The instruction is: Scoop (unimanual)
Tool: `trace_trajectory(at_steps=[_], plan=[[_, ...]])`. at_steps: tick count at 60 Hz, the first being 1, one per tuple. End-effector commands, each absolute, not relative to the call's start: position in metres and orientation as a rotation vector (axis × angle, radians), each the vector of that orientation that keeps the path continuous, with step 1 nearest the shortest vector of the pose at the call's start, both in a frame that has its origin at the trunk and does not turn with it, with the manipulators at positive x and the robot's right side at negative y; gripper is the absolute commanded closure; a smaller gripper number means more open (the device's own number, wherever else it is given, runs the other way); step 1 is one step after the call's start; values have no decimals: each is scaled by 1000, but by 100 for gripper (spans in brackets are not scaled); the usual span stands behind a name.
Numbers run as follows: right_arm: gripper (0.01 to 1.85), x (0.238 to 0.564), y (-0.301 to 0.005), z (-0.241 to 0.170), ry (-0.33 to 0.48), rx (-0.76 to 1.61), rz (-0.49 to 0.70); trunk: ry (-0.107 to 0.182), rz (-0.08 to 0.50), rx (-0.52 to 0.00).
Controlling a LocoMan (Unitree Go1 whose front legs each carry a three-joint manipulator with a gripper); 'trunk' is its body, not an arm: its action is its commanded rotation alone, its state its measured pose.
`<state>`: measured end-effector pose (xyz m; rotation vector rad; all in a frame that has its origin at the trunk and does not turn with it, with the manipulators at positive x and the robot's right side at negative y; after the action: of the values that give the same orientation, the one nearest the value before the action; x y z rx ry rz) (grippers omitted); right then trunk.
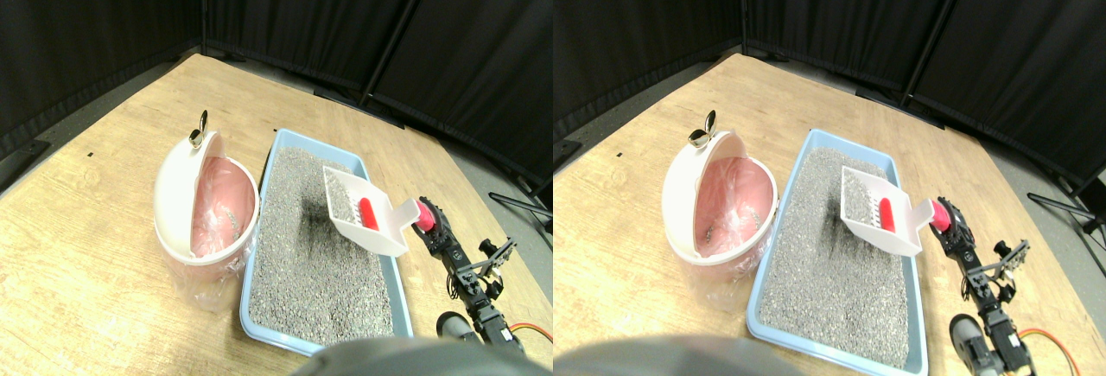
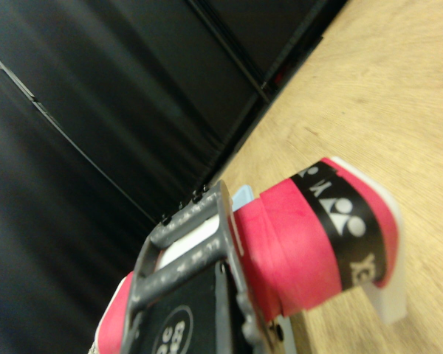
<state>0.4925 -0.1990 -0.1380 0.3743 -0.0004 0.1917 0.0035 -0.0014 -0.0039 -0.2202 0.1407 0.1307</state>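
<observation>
A white slotted scoop (image 1: pixel 390 231) hangs tilted above the grey litter (image 1: pixel 311 264) in the light-blue tray (image 1: pixel 258 220), casting a shadow on it. A small red mark shows in the scoop with some grains. My right gripper (image 1: pixel 429 220) is shut on the scoop's red-wrapped handle (image 2: pixel 317 236) at the tray's right edge. The wrist view shows that handle beside the dark jaw frame, with the tray only a sliver behind it. A white bin (image 1: pixel 177 194) with a pink liner (image 1: pixel 220 207) stands left of the tray, its mouth tipped toward it.
Everything sits on a wooden floor (image 1: pixel 95 255) closed in by black curtains (image 1: pixel 346 22). A metal clip (image 1: pixel 200 129) tops the bin. My arm (image 1: pixel 471 281) and an orange cable (image 1: pixel 534 331) lie right of the tray. Black stand legs (image 1: pixel 518 203) reach in at far right.
</observation>
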Motion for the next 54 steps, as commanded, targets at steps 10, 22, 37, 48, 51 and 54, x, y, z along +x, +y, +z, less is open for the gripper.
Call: trace_trajectory(at_steps=[10, 22, 37, 48, 51, 54], plan=[[181, 496, -186, -98, -143, 435, 268, 107, 134, -226], [181, 498, -180, -92, -165, 498, 285, 106, 148, -238], [181, 502, -168, -96, -140, 597, 291, 102, 156, -243], [181, 506, -162, -104, -104, 706, 285, 104, 160, -246], [181, 507, -161, -105, -97, 727, 276, 103, 161, -246], [181, 509, -159, -108, -85, 761, 270, 107, 162, -248]])
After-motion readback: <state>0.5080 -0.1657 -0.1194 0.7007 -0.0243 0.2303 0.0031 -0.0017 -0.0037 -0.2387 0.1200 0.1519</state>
